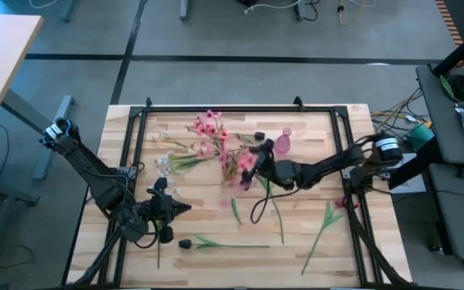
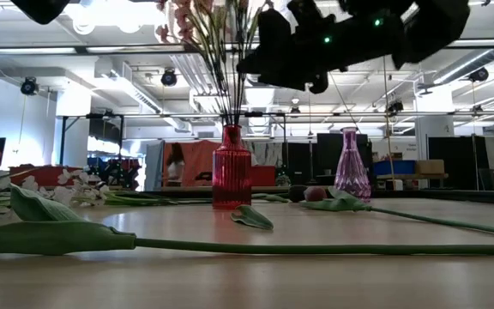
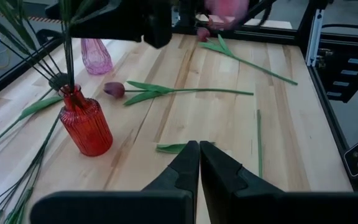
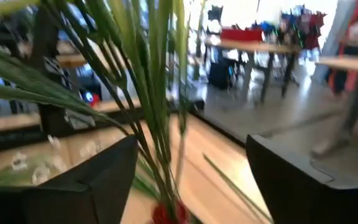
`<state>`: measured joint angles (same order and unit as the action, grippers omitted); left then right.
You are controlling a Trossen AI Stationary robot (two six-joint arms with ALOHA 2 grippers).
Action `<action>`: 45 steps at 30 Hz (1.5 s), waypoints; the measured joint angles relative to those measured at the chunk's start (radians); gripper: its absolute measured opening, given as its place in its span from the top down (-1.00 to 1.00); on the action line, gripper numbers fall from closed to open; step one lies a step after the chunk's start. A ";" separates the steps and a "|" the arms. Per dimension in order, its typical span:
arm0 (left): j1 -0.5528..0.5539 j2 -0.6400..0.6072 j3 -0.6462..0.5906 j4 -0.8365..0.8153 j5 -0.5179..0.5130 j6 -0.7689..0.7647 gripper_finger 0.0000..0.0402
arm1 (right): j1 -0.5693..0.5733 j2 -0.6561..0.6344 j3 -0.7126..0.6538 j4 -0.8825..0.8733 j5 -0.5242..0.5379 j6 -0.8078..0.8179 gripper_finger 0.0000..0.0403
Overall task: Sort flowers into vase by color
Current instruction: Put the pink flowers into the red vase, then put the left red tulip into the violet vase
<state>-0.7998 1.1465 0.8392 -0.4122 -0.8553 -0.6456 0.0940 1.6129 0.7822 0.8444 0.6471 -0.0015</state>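
A red ribbed vase (image 3: 89, 127) (image 2: 231, 167) stands upright mid-table and holds pink flower stems (image 4: 157, 93); their blossoms (image 1: 242, 165) hide it from above. My right gripper (image 4: 191, 143) (image 1: 254, 167) hangs open above the vase, a finger on either side of the stems, touching none that I can see. More pink sprays (image 1: 208, 126) and white sprigs (image 1: 164, 165) lie toward the far left. Dark tulips (image 1: 185, 243) (image 1: 339, 203) (image 3: 114, 89) lie flat. An empty purple vase (image 1: 284, 143) (image 3: 96, 55) stands behind. My left gripper (image 3: 199, 163) (image 1: 182, 208) waits shut, near left.
A loose green leaf (image 1: 236, 211) (image 3: 174, 148) lies in front of the red vase. A leafy tulip (image 3: 258, 143) lies on the wood to its right. Black frame rails (image 1: 341, 121) run along the table's edges. Open wood (image 1: 216, 270) shows along the near edge.
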 joint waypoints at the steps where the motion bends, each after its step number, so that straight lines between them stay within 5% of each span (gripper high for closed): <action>1: 0.000 0.000 0.000 0.000 0.000 0.000 1.00 | 0.000 -0.030 0.000 -0.076 0.004 0.036 -0.52; 7: 0.000 0.000 0.000 -0.002 -0.001 0.002 1.00 | 0.000 -0.158 0.014 -0.432 0.007 0.201 -0.67; 22: 0.000 0.000 0.000 0.000 0.000 -0.001 1.00 | 0.042 -0.281 0.014 -0.859 -0.006 0.430 -0.66; 29: 0.000 0.000 0.000 0.000 0.001 -0.021 1.00 | 0.073 -0.321 0.014 -1.127 -0.191 0.779 -0.62; 36: 0.000 0.000 0.000 0.000 0.001 -0.022 1.00 | 0.118 -0.302 0.017 -1.206 -0.444 1.015 -0.62; 45: 0.000 0.000 0.000 0.000 -0.001 -0.022 1.00 | 0.156 -0.279 0.081 -1.441 -0.357 1.130 -0.62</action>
<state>-0.7998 1.1469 0.8391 -0.4118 -0.8558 -0.6672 0.2503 1.3339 0.8635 -0.5968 0.2900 1.1284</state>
